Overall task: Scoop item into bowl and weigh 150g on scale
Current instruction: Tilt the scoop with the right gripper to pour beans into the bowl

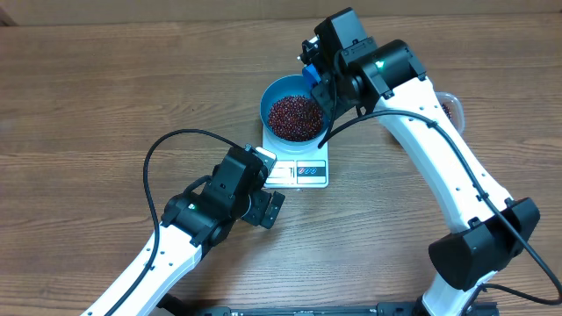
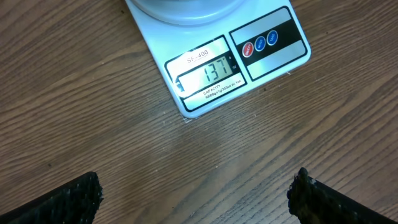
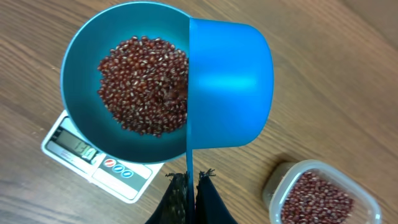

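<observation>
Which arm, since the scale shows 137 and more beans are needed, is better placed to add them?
Right. The right pincer is shut on the scoop held over the bowl, the bean tub nearby. The left pincer hangs open, empty, before the scale.

Setting: robot lab bench; shown by left arm [image 1: 167, 241] and right arm [image 1: 439, 158] mounted at wood-grain table [image 1: 79, 96].

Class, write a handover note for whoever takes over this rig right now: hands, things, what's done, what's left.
Left hand: open, empty, in front of the scale.
Right hand: shut on the blue scoop, tipped over the bowl.
Bowl with beans sits on the scale; tub holds more beans.
Done: display reads 137.
Left: add a little more to reach 150.
</observation>
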Tool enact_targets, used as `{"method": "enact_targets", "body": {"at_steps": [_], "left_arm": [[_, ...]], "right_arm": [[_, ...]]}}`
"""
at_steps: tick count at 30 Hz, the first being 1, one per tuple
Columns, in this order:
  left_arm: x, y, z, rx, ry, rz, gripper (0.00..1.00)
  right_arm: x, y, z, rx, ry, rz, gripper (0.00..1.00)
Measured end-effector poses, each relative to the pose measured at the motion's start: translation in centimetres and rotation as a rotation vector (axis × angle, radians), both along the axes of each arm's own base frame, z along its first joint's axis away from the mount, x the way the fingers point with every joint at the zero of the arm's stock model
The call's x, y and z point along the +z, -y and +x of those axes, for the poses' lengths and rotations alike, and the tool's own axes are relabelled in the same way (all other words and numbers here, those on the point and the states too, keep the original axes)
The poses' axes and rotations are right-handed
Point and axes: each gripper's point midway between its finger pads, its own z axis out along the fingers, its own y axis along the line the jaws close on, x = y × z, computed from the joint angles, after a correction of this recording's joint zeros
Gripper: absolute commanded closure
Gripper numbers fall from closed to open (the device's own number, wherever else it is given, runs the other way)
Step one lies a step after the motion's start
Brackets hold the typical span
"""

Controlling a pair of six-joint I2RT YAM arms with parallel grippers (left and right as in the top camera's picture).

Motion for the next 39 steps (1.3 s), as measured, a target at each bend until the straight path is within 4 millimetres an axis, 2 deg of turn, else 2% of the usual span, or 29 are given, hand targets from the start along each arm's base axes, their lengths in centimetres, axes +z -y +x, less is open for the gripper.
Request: {"method": "enact_targets", "body": {"at_steps": [13, 39], "left_arm": [[0.0, 0.0, 0.0, 0.0, 0.0, 0.0, 0.01], [0.0, 0.0, 0.0, 0.0, 0.0, 0.0, 0.0]], "right_arm": [[0.8, -1.1, -0.1, 0.011, 0.1, -0.131, 0.96], [0.7, -1.2, -0.3, 0.016, 0.088, -0.125, 0.96]]}}
